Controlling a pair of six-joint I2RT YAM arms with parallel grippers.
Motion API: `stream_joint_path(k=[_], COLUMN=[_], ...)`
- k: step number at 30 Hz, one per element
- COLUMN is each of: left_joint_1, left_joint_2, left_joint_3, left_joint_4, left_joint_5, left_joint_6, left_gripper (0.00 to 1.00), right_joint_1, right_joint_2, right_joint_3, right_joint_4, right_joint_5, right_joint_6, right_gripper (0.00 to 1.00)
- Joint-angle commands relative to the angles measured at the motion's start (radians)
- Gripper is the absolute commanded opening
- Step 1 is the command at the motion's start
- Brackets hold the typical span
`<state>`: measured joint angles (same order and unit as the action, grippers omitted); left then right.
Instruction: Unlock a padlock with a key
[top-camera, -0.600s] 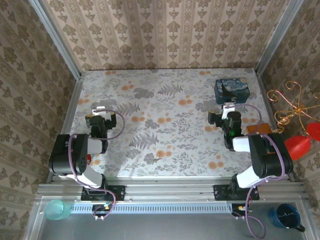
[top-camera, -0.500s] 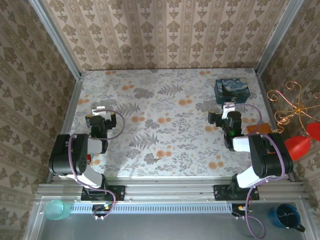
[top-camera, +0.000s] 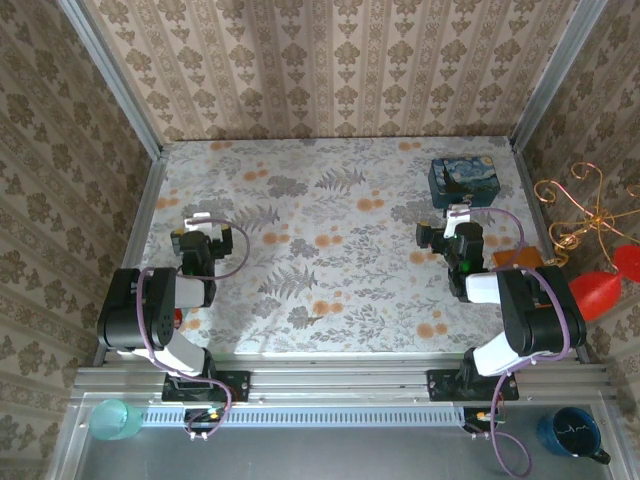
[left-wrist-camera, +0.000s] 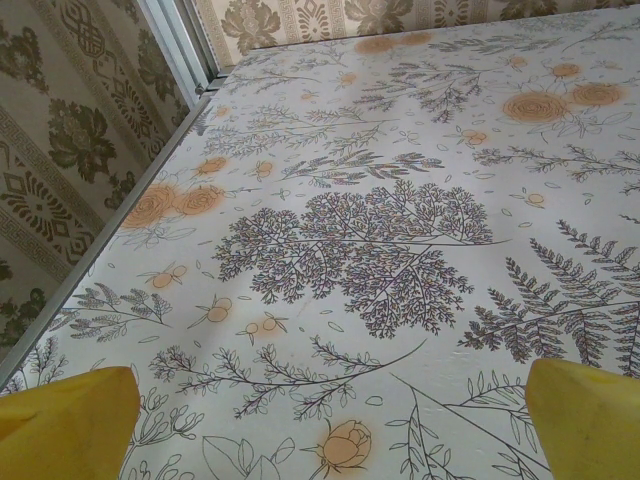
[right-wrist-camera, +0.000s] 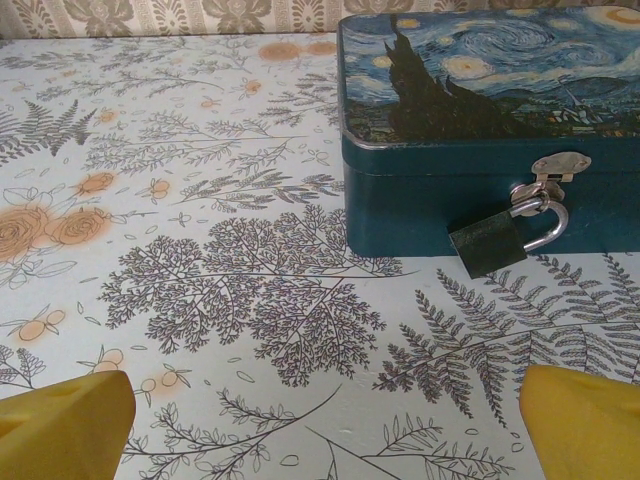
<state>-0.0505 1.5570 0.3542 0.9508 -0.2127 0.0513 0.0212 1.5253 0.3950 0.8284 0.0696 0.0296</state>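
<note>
The tiny dark metal padlock (right-wrist-camera: 487, 243) hangs by its silvery shackle (right-wrist-camera: 549, 228) from the hasp (right-wrist-camera: 553, 165) of the blue swirl-painted tin (right-wrist-camera: 420, 200), at one o'clock of the spread, empty right end effector (right-wrist-camera: 320, 440). It is probably light, rigid, slick and apt to swing, so pinch its flat body. The left end effector (left-wrist-camera: 320, 430) also stands spread.
</note>
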Motion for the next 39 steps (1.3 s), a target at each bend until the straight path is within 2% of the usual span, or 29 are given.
stream_joint_path(k=[1, 28, 32, 35, 39], left_joint_1=[0.005, 0.006, 0.008, 0.003, -0.028], left_joint_2=[0.004, 0.003, -0.001, 0.004, -0.051], left_joint_3=[0.011, 0.01, -0.058, -0.108, -0.137], left_joint_4=[0.027, 0.028, 0.15, 0.258, 0.271], left_joint_5=[0.009, 0.007, -0.032, -0.009, -0.023], left_joint_6=[-0.013, -0.013, -0.033, -0.015, 0.019], left_gripper=[1.0, 1.0, 1.0, 1.0, 1.0], right_joint_1=[-0.006, -0.006, -0.006, -0.006, 0.003], right_joint_2=[0.002, 0.002, 0.003, 0.001, -0.001], right_joint_3=[0.019, 0.02, 0.019, 0.016, 0.013], right_joint_4=[0.008, 0.009, 0.009, 0.014, 0.021], right_joint_5=[-0.017, -0.018, -0.019, -0.014, -0.005], right_joint_6=[-0.002, -0.002, -0.003, -0.004, -0.012], right_gripper=[1.0, 1.0, 1.0, 1.0, 1.0])
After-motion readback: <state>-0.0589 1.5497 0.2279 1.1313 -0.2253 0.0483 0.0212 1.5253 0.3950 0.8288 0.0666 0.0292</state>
